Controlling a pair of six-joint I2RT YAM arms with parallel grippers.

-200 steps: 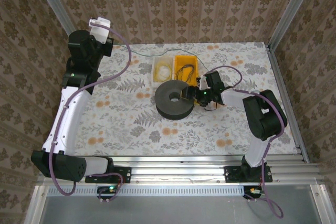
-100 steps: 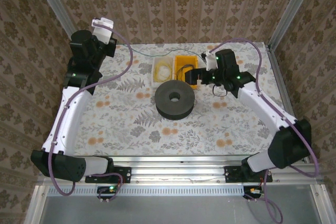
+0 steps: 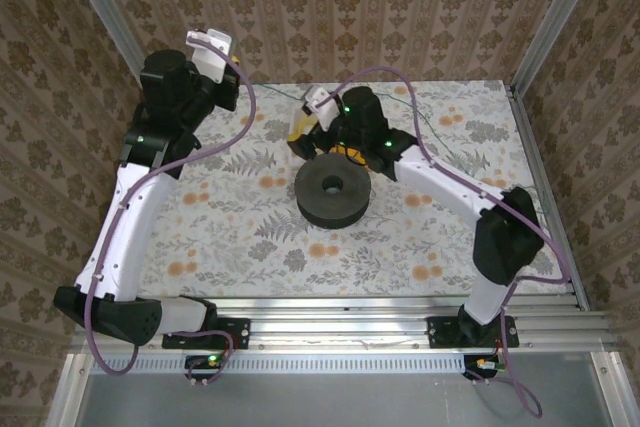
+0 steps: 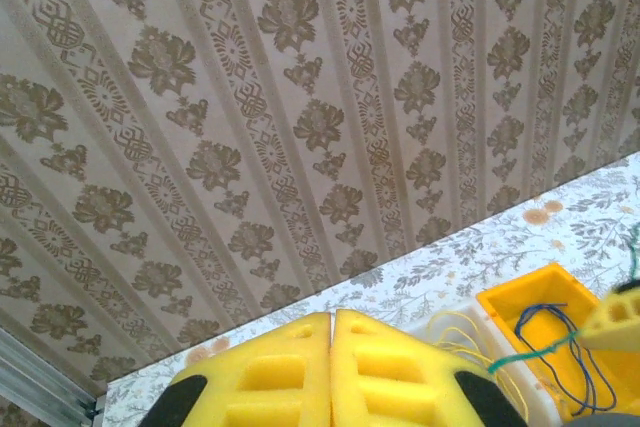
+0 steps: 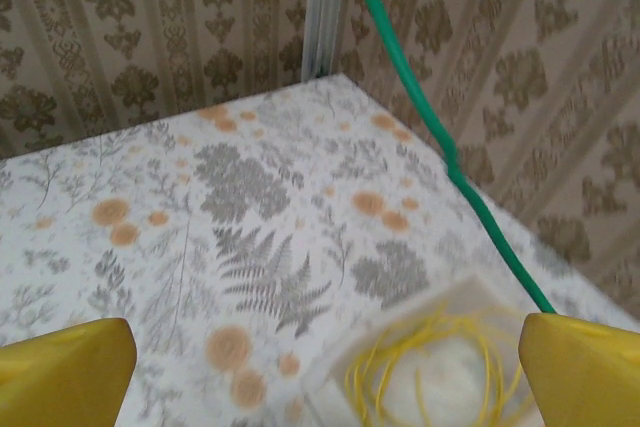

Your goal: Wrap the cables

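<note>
While the right claw (image 5: 325,339) hangs over the trays just behind the black spool (image 3: 332,211), its two yellow fingers spread wide, the left claw (image 4: 332,332) is held farther back with its fingers closed on a thin green cable.
Closest to the arm bases, the spool lies flat on the flowered worktop (image 3: 230,237). Directly behind it sits a white tray (image 5: 460,297) holding a loose coil of pale yellow cable (image 5: 470,330), and beside that an orange bin (image 4: 520,297) holding a dark cable (image 4: 560,332). The thin green cable (image 5: 423,107) slants down over the worktop beyond the spool to the edge of one right-claw finger; whether it touches cannot be told. The left claw is raised beyond and to the left of the spool, near the papered back wall.
</note>
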